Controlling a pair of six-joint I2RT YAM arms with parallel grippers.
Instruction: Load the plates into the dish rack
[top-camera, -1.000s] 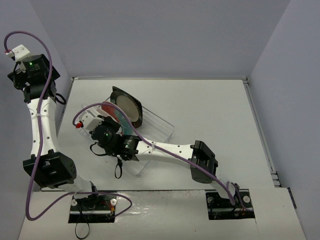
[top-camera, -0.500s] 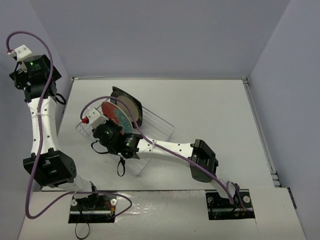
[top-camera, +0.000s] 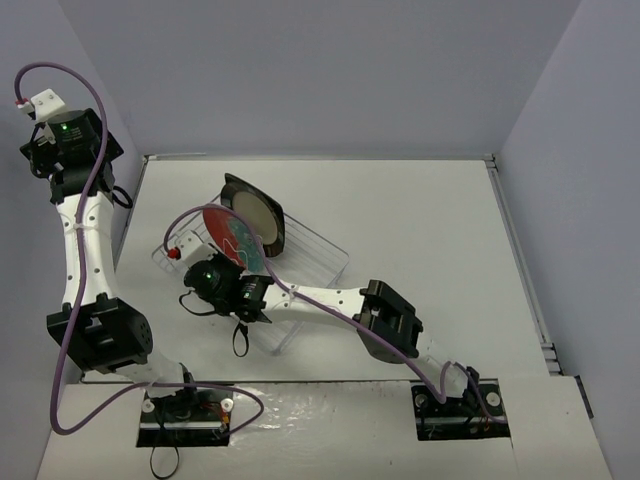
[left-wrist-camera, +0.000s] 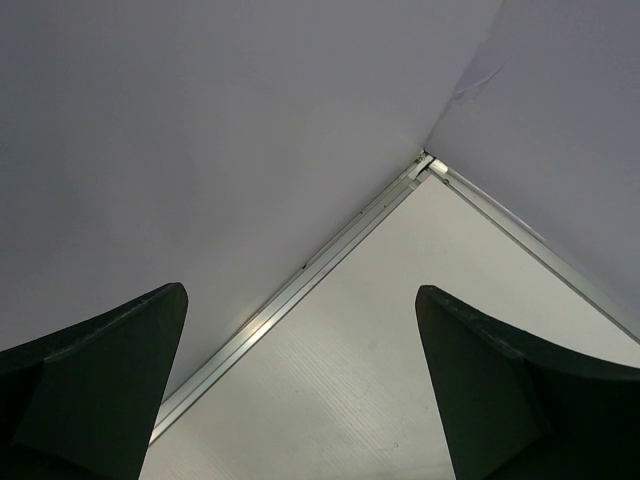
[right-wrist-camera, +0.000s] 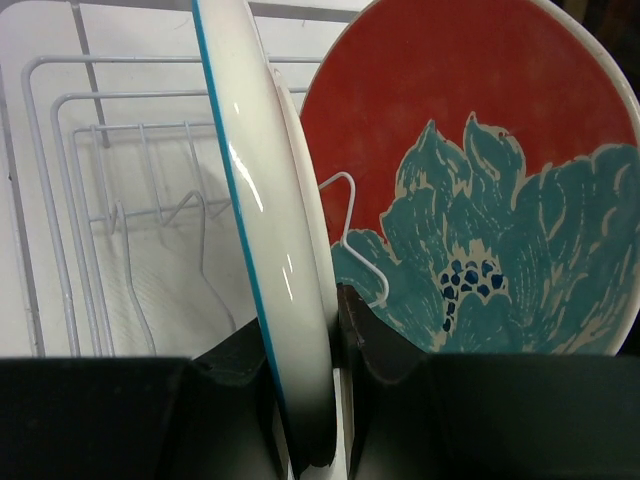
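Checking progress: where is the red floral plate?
Top view, left of centre: the red floral plate stands in the dish rack, next to the beige plate.

Your top camera looks down from above and behind the arm bases, far enough back to hold the whole table (top-camera: 430, 220). Your left wrist camera faces out between the spread left gripper (left-wrist-camera: 300, 300) at a table corner. Your right wrist camera sits tight behind the right gripper (right-wrist-camera: 308, 380), with the white plate (right-wrist-camera: 265, 230) edge-on ahead and the red-and-teal floral plate (right-wrist-camera: 480, 200) just right. Both top and right wrist views share that floral plate and the dish rack (top-camera: 315, 255).
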